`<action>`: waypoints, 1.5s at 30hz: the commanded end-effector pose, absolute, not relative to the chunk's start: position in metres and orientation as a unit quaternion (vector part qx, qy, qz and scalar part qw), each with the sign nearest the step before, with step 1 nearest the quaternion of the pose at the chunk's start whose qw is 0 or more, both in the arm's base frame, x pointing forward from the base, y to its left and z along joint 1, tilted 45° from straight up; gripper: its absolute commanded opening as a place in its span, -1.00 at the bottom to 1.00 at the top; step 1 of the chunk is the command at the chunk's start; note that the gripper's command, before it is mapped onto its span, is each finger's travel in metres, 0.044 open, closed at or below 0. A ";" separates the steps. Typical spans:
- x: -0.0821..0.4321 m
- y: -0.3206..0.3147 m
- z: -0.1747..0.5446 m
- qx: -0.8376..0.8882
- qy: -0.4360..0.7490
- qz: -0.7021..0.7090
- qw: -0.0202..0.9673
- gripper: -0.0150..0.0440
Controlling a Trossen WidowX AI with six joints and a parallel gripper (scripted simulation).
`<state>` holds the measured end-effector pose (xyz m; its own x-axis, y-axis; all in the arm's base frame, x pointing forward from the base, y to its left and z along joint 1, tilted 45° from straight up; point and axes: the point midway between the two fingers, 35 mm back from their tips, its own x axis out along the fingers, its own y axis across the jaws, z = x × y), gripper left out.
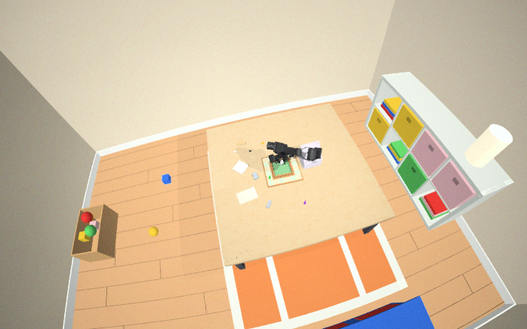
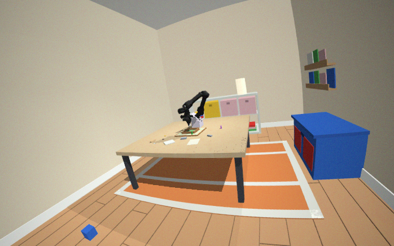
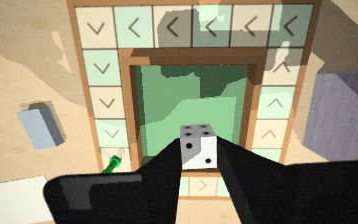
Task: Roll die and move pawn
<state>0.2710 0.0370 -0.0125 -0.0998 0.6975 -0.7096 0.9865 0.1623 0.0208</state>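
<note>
My gripper [image 1: 281, 161] [image 2: 188, 125] [image 3: 196, 142] is shut on the white die [image 3: 198, 150] and holds it above the dice tray. One die face shows two pips and another shows four in the wrist view. The tray [image 1: 282, 170] [image 3: 195, 112] has a green floor and brown walls; no die lies on the part of its floor that shows. The board [image 1: 286, 180] [image 3: 96, 27] has cream and green squares with arrows around the tray. The green pawn [image 1: 269, 176] [image 2: 192, 132] [image 3: 112, 164] stands on the left column, where the arrows point down in the wrist view.
A grey-blue block [image 1: 254, 176] [image 3: 40, 127] lies left of the board. A cream sheet [image 1: 247, 195] [image 2: 193, 141], a white square item [image 1: 240, 166] [image 2: 169, 142], another grey block [image 1: 268, 204] [image 2: 209, 135] and a purple piece [image 1: 304, 202] [image 2: 220, 127] lie around it. A lavender box [image 2: 197, 122] is by the arm base.
</note>
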 end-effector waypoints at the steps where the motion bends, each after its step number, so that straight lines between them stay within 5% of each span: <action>1: 0.271 0.041 -0.008 0.609 0.694 -0.253 0.288 -0.49; 30: 0.257 0.046 -0.025 0.452 0.523 -0.479 0.541 -0.49; 45: 0.271 0.039 0.029 0.451 0.515 -0.481 0.548 -0.49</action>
